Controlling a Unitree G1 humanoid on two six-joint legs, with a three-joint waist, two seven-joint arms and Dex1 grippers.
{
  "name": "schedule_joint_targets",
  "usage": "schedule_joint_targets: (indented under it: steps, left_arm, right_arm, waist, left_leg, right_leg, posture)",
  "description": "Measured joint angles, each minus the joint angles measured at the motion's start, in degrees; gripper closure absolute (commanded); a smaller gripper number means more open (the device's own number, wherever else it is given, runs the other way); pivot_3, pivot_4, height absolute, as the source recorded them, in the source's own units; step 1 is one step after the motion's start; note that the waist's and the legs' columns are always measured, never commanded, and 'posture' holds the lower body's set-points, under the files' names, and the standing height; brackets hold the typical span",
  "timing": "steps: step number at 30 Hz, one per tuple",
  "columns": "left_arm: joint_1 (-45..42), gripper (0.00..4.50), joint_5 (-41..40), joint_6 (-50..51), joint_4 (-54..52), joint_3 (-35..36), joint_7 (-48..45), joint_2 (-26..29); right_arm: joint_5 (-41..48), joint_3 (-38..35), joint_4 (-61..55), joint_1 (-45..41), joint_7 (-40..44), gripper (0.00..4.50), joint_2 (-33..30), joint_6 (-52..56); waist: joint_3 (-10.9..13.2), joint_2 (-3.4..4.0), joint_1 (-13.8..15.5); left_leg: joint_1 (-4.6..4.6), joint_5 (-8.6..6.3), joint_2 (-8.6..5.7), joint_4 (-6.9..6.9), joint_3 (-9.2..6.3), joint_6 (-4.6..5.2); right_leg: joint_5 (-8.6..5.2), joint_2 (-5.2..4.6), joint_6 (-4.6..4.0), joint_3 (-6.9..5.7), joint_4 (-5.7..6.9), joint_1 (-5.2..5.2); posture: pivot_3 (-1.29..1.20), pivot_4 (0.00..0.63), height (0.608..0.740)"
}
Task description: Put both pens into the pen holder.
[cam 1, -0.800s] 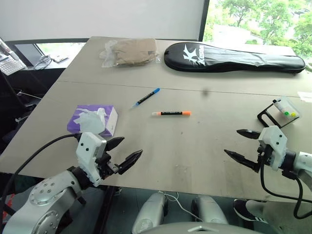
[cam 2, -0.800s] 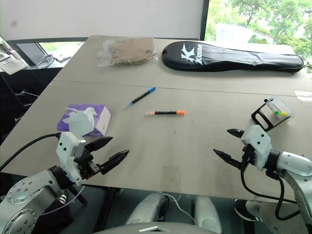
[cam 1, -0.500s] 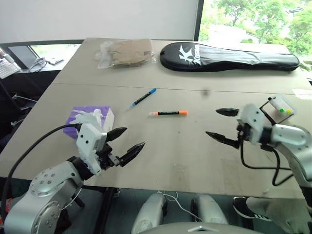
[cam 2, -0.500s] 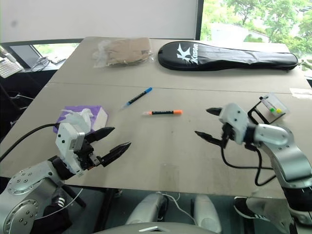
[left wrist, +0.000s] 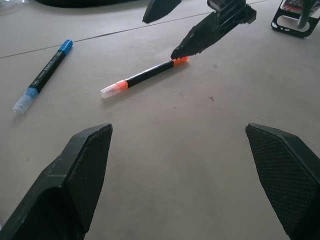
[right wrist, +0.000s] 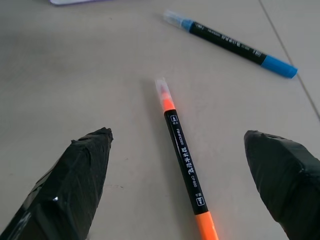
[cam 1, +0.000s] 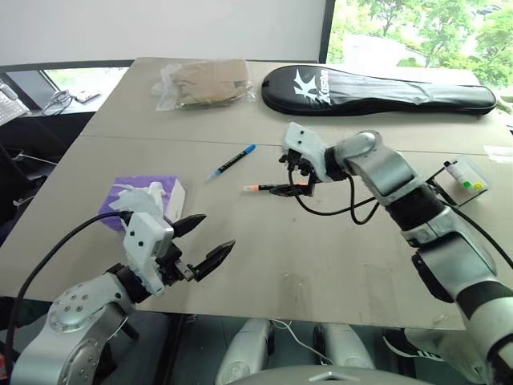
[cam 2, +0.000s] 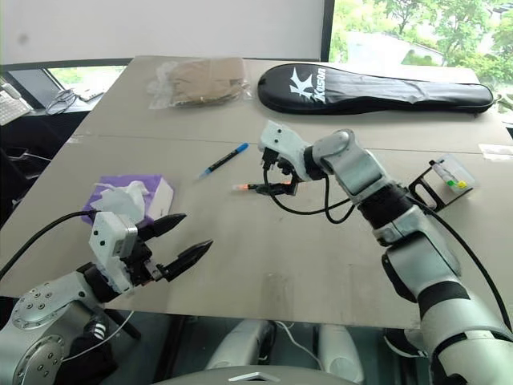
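Right wrist view: orange pen (right wrist: pixel 184 162) flat on table (cam 1: pixel 337 249), between spread fingers of right gripper (cam 1: pixel 295 173), ungrasped. Blue pen (cam 1: pixel 235 161) just beyond, apart. Pen holder (cam 1: pixel 462 179) well off at table's right edge. Left gripper (cam 1: pixel 201 240) spread wide, empty, beside tissue box (cam 1: pixel 138 199).

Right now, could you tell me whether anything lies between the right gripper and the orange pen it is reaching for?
Nothing visible does. The right gripper hangs open over the orange pen, its fingers to either side of the barrel, with bare table around it. The blue pen lies apart, farther off.
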Motion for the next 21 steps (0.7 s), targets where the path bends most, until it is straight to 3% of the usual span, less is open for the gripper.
schedule_joint_targets:
  steps: [10, 21]
  left_arm:
    - [5.7, 0.08, 2.3, -3.5, -0.2, 0.3, -0.2, -1.9]
    - [7.2, 0.08, 2.9, -5.2, -0.2, -0.9, 0.0, -2.4]
  right_arm:
    - [-10.5, 3.3, 25.1, -12.7, -1.5, 0.02, 14.2, -3.3]
    - [-17.5, 2.3, 41.4, -19.5, -5.0, 0.02, 21.9, -5.0]
  waist:
    - [0.1, 0.16, -0.9]
    - [0.2, 0.34, -0.8]
  left_leg:
    - [0.05, -0.03, 0.04, -0.08, 0.10, -0.07]
    - [0.06, -0.06, 0.02, -0.09, 0.13, -0.12]
  right_leg:
    - [-0.01, 0.04, -0.02, -0.02, 0.36, -0.28]
    - [-0.01, 0.04, -0.03, -0.02, 0.38, -0.31]
  posture:
    - [0.00, 0.150, 0.740]
    - [0.00, 0.150, 0.740]
